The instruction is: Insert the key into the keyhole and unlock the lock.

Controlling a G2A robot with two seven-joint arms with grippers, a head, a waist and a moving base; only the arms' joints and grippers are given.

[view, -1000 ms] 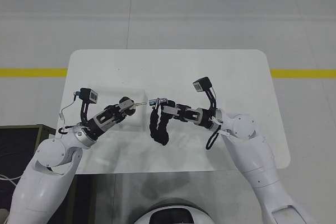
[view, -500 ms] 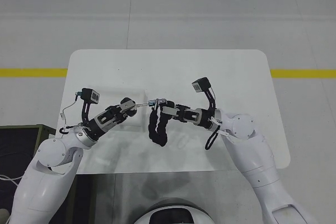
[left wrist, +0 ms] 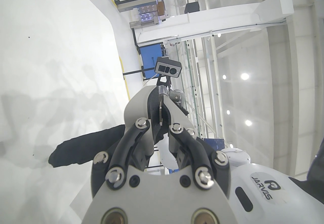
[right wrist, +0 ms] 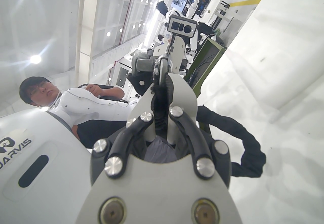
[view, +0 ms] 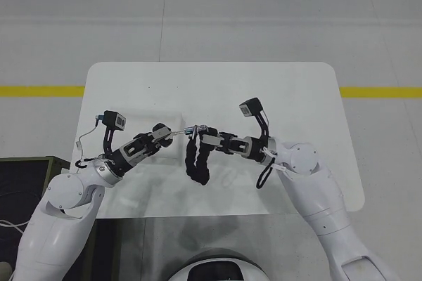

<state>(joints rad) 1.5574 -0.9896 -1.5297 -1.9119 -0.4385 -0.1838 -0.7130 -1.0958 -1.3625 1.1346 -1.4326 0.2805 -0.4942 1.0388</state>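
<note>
Both arms have edged inward, so the key [left wrist: 161,111] has closed on the lock [view: 195,129] and its tip now meets the lock's face. The black cable [view: 196,165] has drifted slightly toward the left arm. The key is held above the middle of the table [view: 288,91], gripped edge-on between the closed fingers of the left end effector [view: 165,133]. I cannot tell whether its tip has entered the keyhole. The right end effector [view: 204,134] is clamped on the lock's cloth-covered end, and the cable droops in a loop over the table.
</note>
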